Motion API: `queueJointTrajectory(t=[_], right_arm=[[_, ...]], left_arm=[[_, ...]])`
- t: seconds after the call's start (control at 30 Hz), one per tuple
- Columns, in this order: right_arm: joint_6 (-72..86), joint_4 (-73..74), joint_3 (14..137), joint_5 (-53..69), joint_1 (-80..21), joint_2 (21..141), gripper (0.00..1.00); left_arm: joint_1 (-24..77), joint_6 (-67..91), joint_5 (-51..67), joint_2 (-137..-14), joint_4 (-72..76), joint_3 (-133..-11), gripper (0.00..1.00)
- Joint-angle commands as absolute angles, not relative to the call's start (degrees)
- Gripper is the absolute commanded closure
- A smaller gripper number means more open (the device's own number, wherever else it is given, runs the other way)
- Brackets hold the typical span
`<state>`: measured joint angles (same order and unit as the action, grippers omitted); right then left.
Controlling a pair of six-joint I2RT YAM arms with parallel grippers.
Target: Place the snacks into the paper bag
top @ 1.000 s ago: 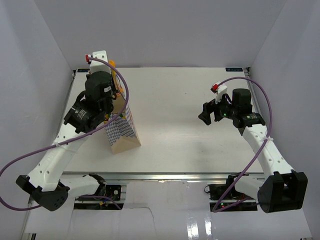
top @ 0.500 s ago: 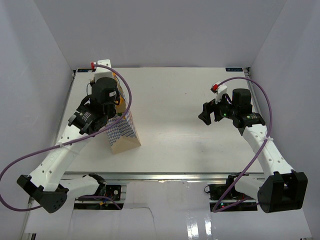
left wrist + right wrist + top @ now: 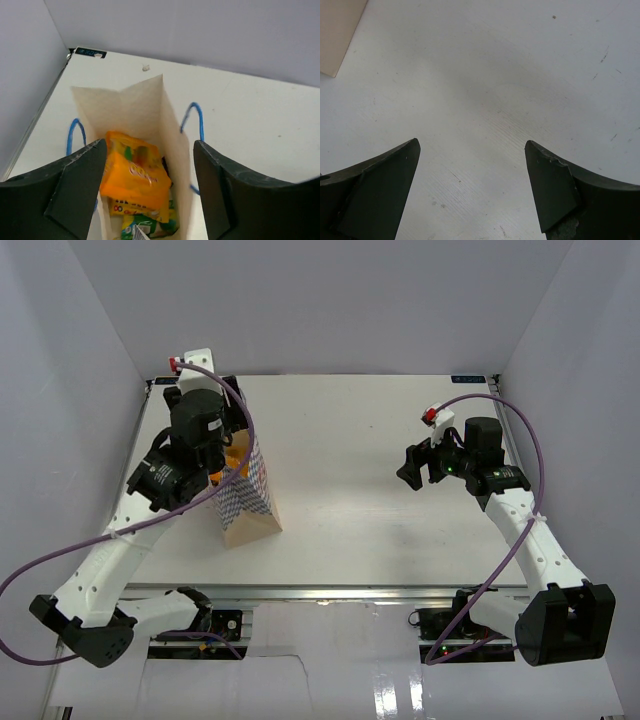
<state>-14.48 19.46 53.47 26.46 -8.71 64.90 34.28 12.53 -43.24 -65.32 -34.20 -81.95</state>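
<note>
Well, at frame left the left gripper (image 3: 148, 150) hangs wide open over the paper bag (image 3: 131, 104) — the puffy orange bag (image 3: 134, 172) lies inside on other snacks (image 3: 149, 226) — so packing looks done, and both arms, right gripper (image 3: 470, 150) open too, should pull back.

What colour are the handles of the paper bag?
Blue; the handles show best in the left wrist view.

A white table (image 3: 380, 440) is enclosed on three sides by plain pale grey panels: back wall (image 3: 320, 300), left wall (image 3: 60, 390), right wall (image 3: 585, 390). A metal rail (image 3: 340, 592) runs along the near table edge. Lighting is even and diffuse. Fine scuffs (image 3: 605, 55) mark the tabletop.
</note>
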Motion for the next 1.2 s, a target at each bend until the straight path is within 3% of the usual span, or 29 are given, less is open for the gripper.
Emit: queueJointTrajectory(t=[0.0, 0.17, 0.33, 0.53, 0.83, 1.17], right_arm=[[-15.21, 17.58, 54.05, 26.37, -8.96, 64.16, 0.09], [-16.08, 17.93, 55.28, 25.49, -9.05, 64.16, 0.1], [-12.4, 18.63, 59.14, 16.45, -8.97, 64.51, 0.1], [-9.69, 21.26, 65.64, 12.49, -9.05, 64.43, 0.1], [-5.71, 28.04, 70.31, 2.73, -8.96, 63.9, 0.1], [-7.12, 27.86, 67.77, 3.34, -8.96, 59.59, 0.1]], left_arm=[[34.28, 12.92, -40.61, -62.93, -32.25, -86.83, 0.19], [34.28, 12.31, -31.05, -61.26, -32.34, -90.96, 0.02], [34.19, 12.13, -18.22, -57.31, -28.93, -90.18, 0.02], [34.19, 16.08, -4.93, -48.62, -23.91, -80.52, 0.02], [34.28, 22.67, -2.37, -38.33, -22.76, -66.98, 0.02], [34.19, 23.12, -2.28, -37.18, -24.61, -66.88, 0.02]])
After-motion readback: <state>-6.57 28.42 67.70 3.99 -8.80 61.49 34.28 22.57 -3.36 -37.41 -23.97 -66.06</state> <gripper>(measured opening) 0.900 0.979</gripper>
